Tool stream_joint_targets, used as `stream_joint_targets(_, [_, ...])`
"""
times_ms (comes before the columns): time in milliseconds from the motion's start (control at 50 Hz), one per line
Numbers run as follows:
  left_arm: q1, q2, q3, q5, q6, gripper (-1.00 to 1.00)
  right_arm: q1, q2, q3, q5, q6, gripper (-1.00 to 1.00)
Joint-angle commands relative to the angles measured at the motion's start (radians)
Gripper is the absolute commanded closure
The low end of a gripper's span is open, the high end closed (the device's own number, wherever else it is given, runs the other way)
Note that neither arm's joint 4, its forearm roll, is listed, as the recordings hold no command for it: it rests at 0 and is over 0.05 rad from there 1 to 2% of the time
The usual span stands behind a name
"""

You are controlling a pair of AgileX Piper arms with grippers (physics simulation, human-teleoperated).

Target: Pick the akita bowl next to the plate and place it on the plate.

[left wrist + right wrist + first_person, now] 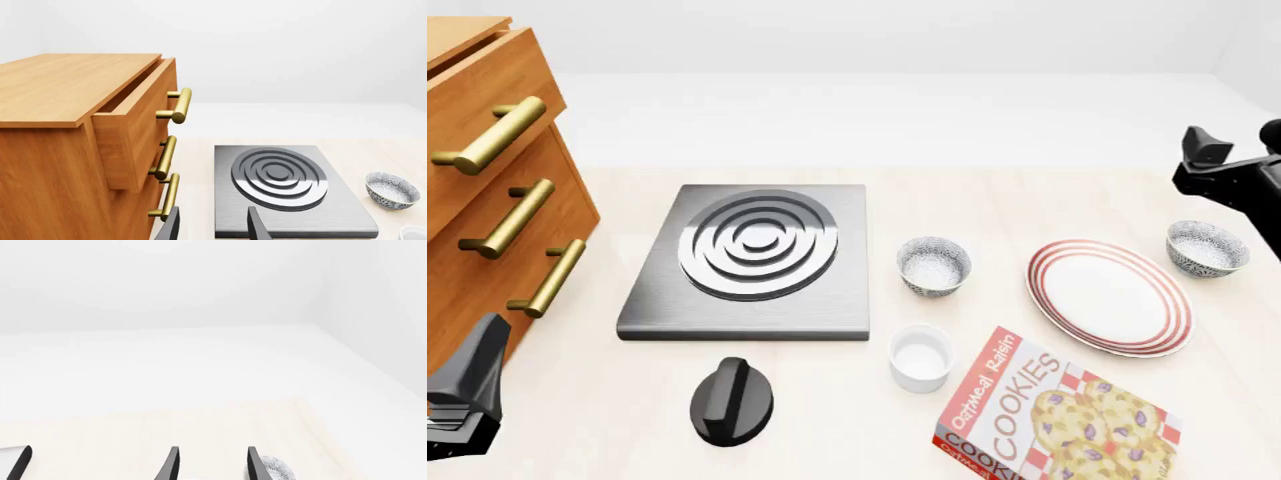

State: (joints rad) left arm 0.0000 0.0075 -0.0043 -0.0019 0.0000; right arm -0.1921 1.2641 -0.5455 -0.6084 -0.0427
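The akita bowl (1208,248) is seen upright on the table at 3 o'clock of the plate (1110,296), just beside its rim, apart from it or barely so; contact cannot be judged. A sliver of its speckled wall is caught in the right wrist view (275,469), beside one fingertip. The right gripper (210,462) is held above the table near this bowl, fingers parted with nothing between them; in the front view only its dark body (1234,180) is seen, at 12 o'clock of the bowl.

A second bowl (934,265) is found at 9 o'clock of the plate, well apart from it, between plate and stove (747,262). A white cup (921,357) sits at 6 o'clock of that bowl. A cookie box (1054,415) lies at 7 o'clock of the plate. A black knob (731,400) lies at 6 o'clock of the stove.

The left gripper (212,225) is kept low by the cabinet (487,180), fingers spread and empty. The top drawer (133,125) is seen pulled partly out.
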Motion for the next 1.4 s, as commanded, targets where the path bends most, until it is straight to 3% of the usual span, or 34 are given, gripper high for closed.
stream_joint_targets(20, [0.0, 0.0, 0.0, 0.0, 0.0, -1.0, -0.025, 0.027, -0.012, -0.005, 0.008, -1.0])
stream_joint_targets(1400, [0.0, 0.0, 0.0, 0.0, 0.0, -1.0, -0.162, 0.169, -0.071, -0.026, 0.056, -1.0])
